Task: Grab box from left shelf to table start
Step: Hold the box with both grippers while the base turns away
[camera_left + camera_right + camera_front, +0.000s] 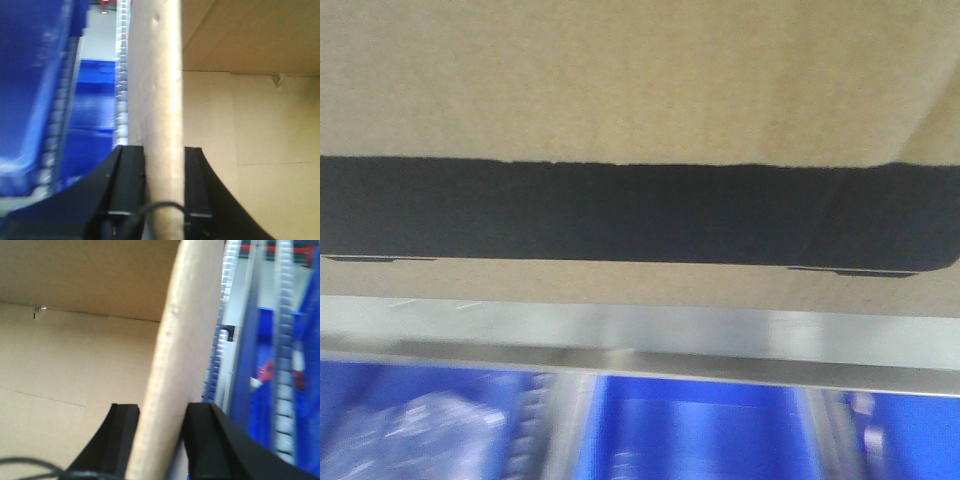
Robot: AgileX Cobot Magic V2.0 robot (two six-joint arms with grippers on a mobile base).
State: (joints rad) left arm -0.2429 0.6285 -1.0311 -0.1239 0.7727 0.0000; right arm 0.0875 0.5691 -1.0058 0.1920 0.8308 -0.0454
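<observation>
Cardboard fills the top of the front view. The box [640,80] is brown and a bit rough, with a wide black band [620,210] across it. It sits just above the shiny steel rail of the shelf ahead [640,340]. Under the rail are blue plastic bins [700,430].

In the left wrist view, the left pincer [164,170] is squeezed on a thin box wall, with one black finger on each face. The plain tan inside of the box is to the right.

In the right wrist view, the right pincer [162,435] pinches a box wall the same way. The tan inside is to the left.
</observation>
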